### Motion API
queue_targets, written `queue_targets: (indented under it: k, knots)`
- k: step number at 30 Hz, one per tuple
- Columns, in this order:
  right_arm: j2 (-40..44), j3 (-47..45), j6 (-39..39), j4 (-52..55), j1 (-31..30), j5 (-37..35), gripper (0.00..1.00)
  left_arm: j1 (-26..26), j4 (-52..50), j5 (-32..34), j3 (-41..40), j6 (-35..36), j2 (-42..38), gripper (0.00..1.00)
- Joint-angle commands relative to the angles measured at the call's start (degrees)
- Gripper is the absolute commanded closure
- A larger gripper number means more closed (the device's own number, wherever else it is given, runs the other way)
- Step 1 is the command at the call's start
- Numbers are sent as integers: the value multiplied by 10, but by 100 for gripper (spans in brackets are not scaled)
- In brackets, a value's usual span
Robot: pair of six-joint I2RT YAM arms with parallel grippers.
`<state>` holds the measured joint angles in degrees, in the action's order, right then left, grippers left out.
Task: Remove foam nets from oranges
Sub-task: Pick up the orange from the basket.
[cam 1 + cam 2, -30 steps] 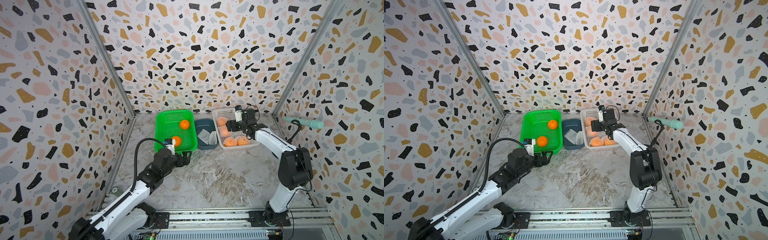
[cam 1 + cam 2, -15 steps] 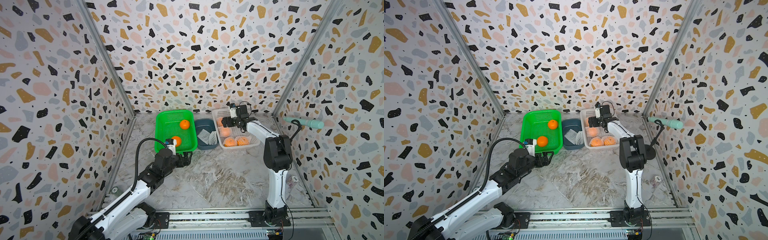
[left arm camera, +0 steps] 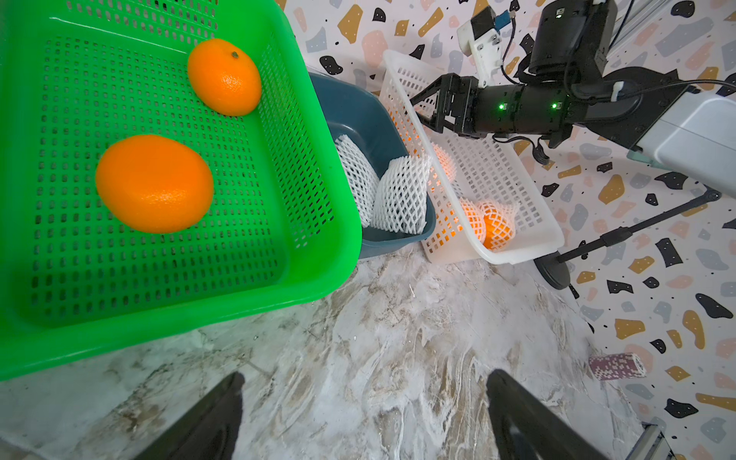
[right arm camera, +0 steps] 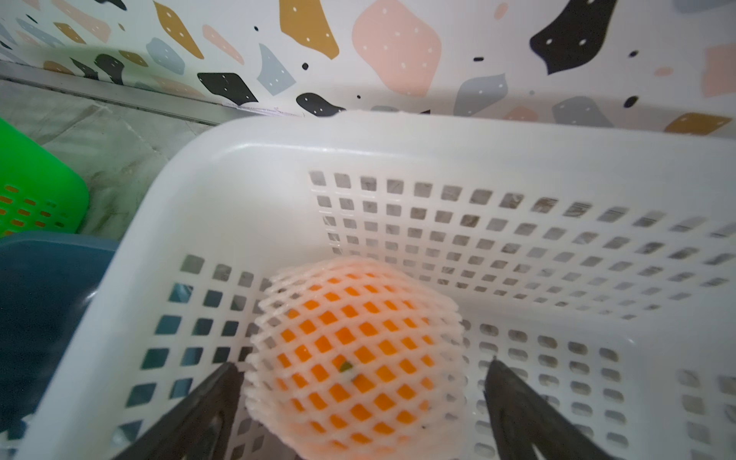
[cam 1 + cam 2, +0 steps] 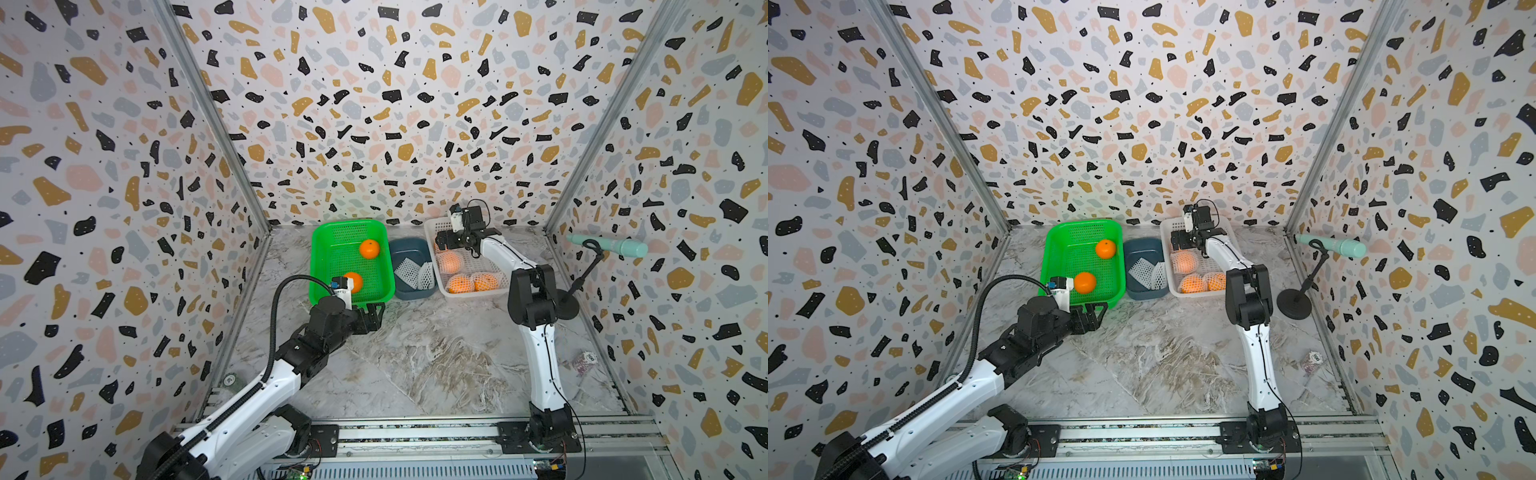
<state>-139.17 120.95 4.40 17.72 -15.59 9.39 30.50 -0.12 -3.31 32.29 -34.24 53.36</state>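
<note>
The left arm [image 5: 286,374] comes in low from 7 o'clock, elbow bent and forearm nearly level. The left claw [image 5: 372,316] hovers over the marbled table [image 5: 436,365], just outside the near rim of the green basket [image 5: 332,249]. Its fingers [image 3: 207,422] stand wide apart with nothing between them.

The right arm [image 5: 538,345] rises upright from 5 o'clock, folds at the elbow and stretches back toward 12, its wrist dipped over the far end of the white basket [image 5: 473,296]. The right claw [image 4: 358,406] is spread, with one finger on each side of a netted orange [image 4: 354,342] lying on the basket floor. That view shows neither finger gripping the net.

Both baskets are rigid perforated plastic, rectangular with rounded corners, the green one at 11 o'clock and the white one at 1. Between them at 12 is a smooth blue-grey tub [image 5: 409,249] holding two empty nets [image 5: 409,272] of soft white foam in a diamond mesh. Two bare oranges [image 5: 369,249], round and glossy, lie apart in the green basket. Three other netted oranges [image 5: 449,262] show pale through their mesh in the white basket, two of them touching at its near end.
</note>
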Motion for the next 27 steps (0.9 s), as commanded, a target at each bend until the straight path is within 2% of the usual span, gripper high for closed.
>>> queue_targets:
  k: [1, 16, 27]
  knots:
    - [-1, 35, -10, 34, -7, -12, 3, 2, 1, 8, 17, 9, -6, 4]
    - [-46, 79, 6, 61, -19, -71, 3, 2, -6, 9, 17, 10, -14, 4]
    - [-47, 80, 16, 56, -18, -81, 15, 2, -9, 10, 19, 10, -18, 4]
